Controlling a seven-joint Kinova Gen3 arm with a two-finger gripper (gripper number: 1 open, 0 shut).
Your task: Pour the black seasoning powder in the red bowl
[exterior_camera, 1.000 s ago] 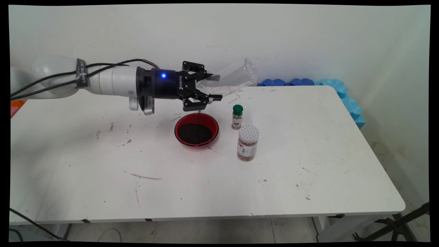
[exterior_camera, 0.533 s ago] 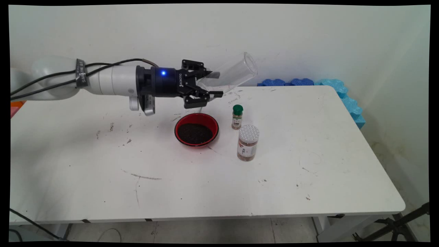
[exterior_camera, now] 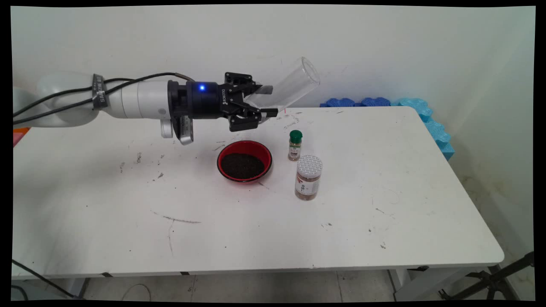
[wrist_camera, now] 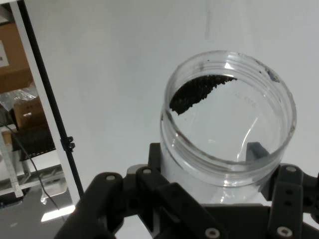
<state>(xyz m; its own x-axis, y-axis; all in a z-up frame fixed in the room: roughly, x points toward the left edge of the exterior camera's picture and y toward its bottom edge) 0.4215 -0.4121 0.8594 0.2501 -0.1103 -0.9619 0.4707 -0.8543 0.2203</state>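
My gripper [exterior_camera: 268, 101] is shut on a clear plastic jar [exterior_camera: 289, 86], held in the air above the table's far side. The jar tilts with its open mouth down and to the left. In the hand view the jar [wrist_camera: 227, 124] shows a small patch of dark grains stuck to its inner wall. Below and slightly left of the gripper sits a red bowl [exterior_camera: 244, 160] filled with dark grains. A small green-capped spice bottle [exterior_camera: 294, 145] stands right of the bowl, and a taller jar with a white perforated lid [exterior_camera: 308, 177] stands in front of it.
The white table [exterior_camera: 384, 204] is marked with dark smudges and scattered grains. Blue foam pieces [exterior_camera: 426, 117] line the far right edge by the wall. Black cables [exterior_camera: 64, 100] hang along the arm at the left.
The gripper has risen a little and rotated, tipping the jar's mouth further downward. A thin stream of grains falling into the bowl one second ago has stopped.
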